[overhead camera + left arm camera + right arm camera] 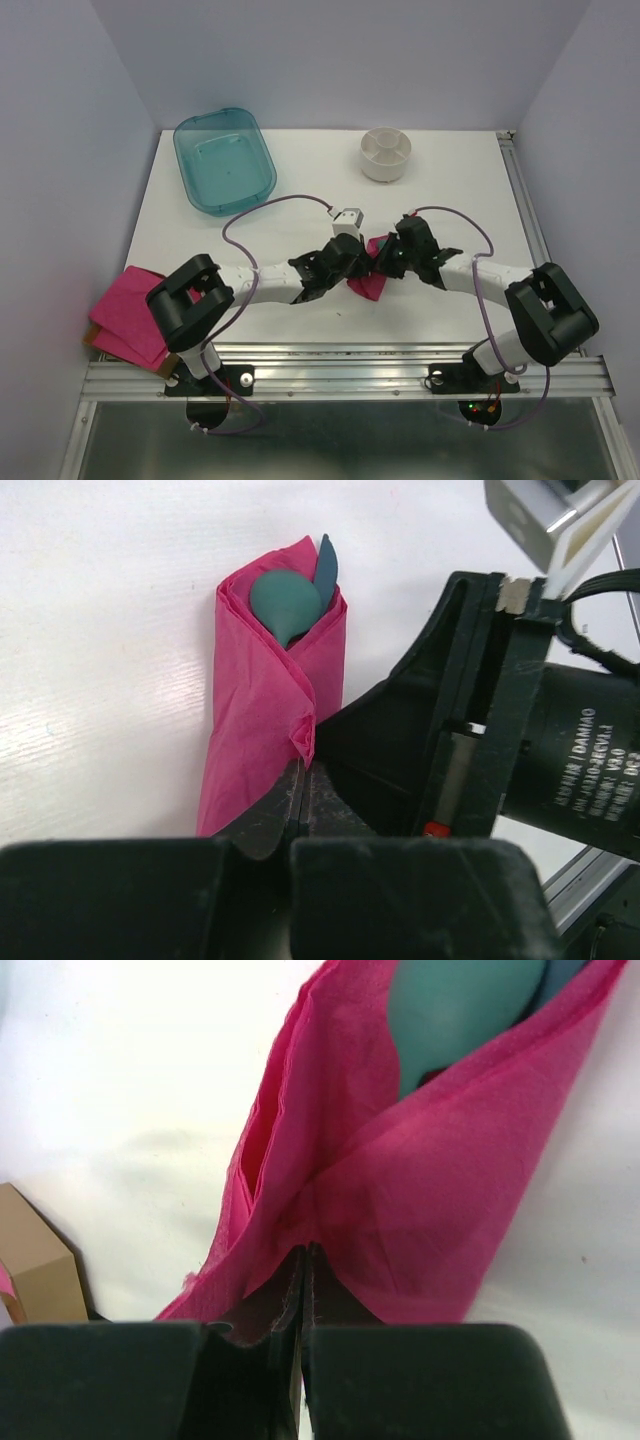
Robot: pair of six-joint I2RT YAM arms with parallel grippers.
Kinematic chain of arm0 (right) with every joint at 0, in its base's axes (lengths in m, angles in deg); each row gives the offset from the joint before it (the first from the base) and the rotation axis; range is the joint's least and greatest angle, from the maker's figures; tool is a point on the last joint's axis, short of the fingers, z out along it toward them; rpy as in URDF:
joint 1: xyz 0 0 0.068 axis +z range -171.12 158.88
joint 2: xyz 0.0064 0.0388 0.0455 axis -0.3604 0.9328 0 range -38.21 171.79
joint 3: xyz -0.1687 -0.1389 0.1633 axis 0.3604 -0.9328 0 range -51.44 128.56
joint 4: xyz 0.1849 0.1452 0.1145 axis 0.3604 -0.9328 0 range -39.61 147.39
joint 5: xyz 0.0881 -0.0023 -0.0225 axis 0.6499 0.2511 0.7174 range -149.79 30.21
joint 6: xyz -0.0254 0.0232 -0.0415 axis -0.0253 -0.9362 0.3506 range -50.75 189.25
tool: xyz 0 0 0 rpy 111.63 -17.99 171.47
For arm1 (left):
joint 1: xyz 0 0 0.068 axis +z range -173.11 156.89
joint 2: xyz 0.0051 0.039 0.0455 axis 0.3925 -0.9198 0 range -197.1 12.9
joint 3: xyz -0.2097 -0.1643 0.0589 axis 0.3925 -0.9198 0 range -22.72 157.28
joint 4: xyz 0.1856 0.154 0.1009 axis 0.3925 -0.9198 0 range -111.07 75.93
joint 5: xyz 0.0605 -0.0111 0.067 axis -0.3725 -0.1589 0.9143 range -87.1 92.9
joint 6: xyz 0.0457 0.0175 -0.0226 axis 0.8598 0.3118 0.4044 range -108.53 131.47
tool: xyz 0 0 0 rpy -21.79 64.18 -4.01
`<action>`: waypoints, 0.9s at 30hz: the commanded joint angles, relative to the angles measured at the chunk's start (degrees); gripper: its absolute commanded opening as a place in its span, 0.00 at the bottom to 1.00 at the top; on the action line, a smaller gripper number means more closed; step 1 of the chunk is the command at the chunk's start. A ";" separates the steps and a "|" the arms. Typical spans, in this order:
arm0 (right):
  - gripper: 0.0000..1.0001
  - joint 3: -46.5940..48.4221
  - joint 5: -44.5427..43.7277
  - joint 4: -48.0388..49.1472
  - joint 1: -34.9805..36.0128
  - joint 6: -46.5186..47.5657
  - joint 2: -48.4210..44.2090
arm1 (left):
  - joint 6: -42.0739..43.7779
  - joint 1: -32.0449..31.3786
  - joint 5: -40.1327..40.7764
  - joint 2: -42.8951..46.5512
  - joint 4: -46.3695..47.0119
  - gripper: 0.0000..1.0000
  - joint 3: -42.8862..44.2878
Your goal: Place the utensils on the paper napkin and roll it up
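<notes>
The paper napkin (262,710) lay on the table (300,190) between the two arms, rolled around the utensils (287,602), with a teal spoon bowl and one more tip poking out of its open end. The left tool (303,780) was closed tight with its tips against a crumpled fold on the roll's side, though whether paper sat between them I could not tell. The right tool (303,1260) was closed too, at the fold midway along the napkin's side, where creases ran out from its tips.
</notes>
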 commanded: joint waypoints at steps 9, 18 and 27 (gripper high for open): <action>0.16 -0.89 -5.46 -10.17 -4.32 0.19 -7.91 | 1.87 -2.07 4.14 -2.14 1.07 0.00 2.74; 0.36 -0.19 -2.39 -9.73 -6.44 0.63 -9.32 | 2.84 -3.66 6.78 -3.10 1.07 0.00 2.91; 0.46 -0.19 2.35 -5.78 -7.14 -2.18 -8.53 | 3.81 -5.68 9.60 -4.51 1.16 0.00 3.44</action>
